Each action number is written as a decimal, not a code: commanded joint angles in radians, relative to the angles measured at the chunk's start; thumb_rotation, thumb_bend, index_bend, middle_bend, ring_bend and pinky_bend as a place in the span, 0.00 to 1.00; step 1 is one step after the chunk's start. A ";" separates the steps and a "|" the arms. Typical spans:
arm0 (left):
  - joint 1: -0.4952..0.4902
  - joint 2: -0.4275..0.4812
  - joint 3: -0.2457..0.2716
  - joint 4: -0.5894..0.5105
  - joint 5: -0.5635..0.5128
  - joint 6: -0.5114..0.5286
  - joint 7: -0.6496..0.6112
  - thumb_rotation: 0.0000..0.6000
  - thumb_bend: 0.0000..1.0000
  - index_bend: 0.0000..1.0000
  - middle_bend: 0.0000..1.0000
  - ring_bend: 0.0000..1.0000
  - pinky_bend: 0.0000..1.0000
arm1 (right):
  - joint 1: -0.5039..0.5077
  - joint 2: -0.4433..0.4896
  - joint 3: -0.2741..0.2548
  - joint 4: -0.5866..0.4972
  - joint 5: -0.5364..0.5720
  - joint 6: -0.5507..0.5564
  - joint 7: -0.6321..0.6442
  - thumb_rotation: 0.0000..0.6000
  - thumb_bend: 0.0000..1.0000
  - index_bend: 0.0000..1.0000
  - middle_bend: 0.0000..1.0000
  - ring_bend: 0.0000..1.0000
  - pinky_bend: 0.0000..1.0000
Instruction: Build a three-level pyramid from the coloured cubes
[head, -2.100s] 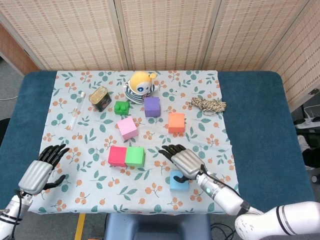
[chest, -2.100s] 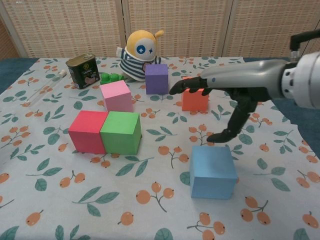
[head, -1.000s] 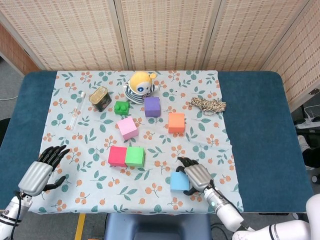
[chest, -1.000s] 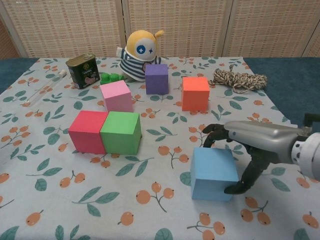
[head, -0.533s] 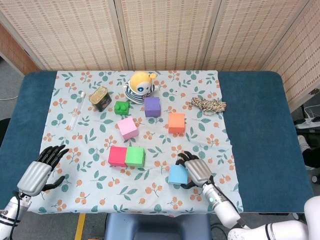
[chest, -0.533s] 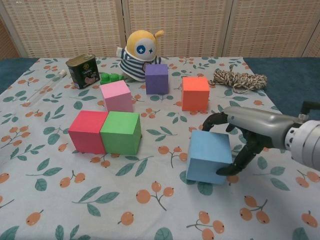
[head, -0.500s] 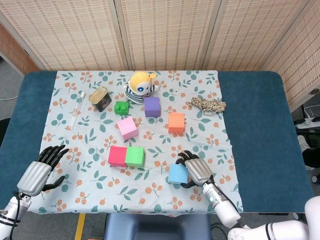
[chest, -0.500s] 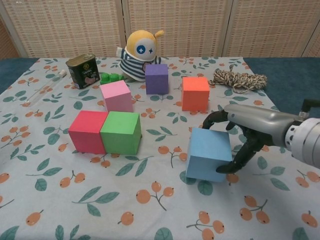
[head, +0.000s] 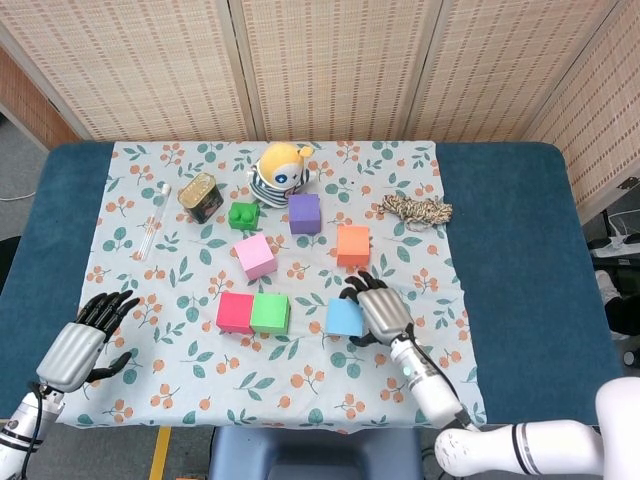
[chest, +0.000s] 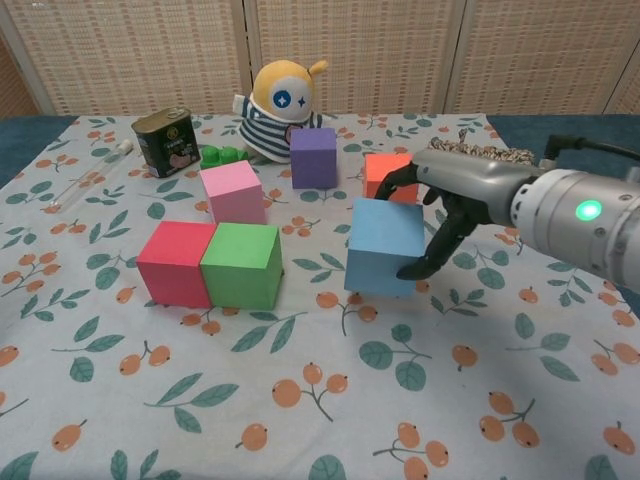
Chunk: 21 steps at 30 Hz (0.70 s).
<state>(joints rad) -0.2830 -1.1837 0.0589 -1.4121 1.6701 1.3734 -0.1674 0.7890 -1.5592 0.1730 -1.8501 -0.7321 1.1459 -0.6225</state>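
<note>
Blue cube (chest: 385, 245), plain matte, tilted, gripped by right robot hand (chest: 440, 205) w/ fingers wrapped.

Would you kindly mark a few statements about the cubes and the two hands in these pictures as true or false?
1. The right hand holds the blue cube. True.
2. The red cube and green cube sit side by side, touching. True.
3. The purple cube is stacked on the pink cube. False: both rest on the cloth, apart.
4. The left hand grips the tin can. False: it holds nothing, far from the can.
</note>
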 joint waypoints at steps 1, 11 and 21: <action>0.001 0.000 -0.001 0.001 -0.002 0.001 -0.001 1.00 0.35 0.00 0.00 0.00 0.07 | 0.055 -0.061 0.034 0.074 0.047 -0.013 -0.056 1.00 0.41 0.52 0.13 0.04 0.18; 0.001 0.001 -0.008 0.006 -0.017 -0.003 -0.006 1.00 0.35 0.00 0.00 0.00 0.07 | 0.122 -0.160 0.083 0.184 0.159 -0.084 -0.050 1.00 0.41 0.53 0.13 0.04 0.18; -0.002 -0.001 -0.011 0.009 -0.024 -0.011 -0.007 1.00 0.35 0.00 0.00 0.00 0.07 | 0.149 -0.172 0.115 0.213 0.227 -0.126 -0.012 1.00 0.42 0.54 0.13 0.04 0.18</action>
<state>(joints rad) -0.2851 -1.1847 0.0477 -1.4029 1.6466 1.3620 -0.1744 0.9336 -1.7320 0.2838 -1.6386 -0.5108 1.0253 -0.6387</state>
